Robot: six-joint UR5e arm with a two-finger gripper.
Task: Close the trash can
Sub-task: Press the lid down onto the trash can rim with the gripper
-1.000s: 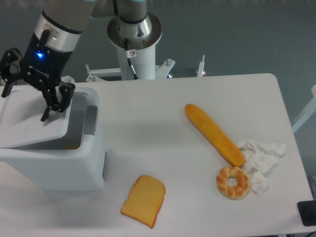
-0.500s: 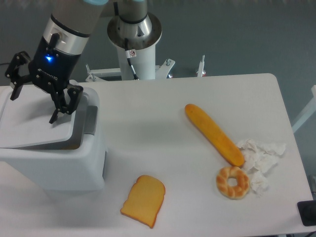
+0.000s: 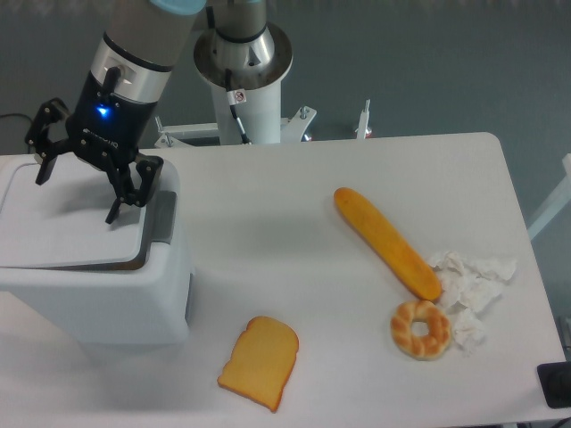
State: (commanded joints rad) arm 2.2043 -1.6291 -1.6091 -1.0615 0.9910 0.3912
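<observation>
White table (image 3: 294, 267) against a grey floor, with the trash can (image 3: 94, 267) sitting at the left edge, lid lying pretty much flat on top. The claw (image 3: 76, 192) hangs right over the lid with its fingers spread wide, gripping nothing. Off to the right there's a long baguette (image 3: 385, 241), a braided bread ring (image 3: 420, 329) by some crumpled paper (image 3: 471, 278), and a toast slice (image 3: 260, 362) near the front.

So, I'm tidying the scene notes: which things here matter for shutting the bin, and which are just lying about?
Part of the job: trash can, its lid, the tool.

Lying about: baguette, bread slice, bagel, crumpled paper.
</observation>
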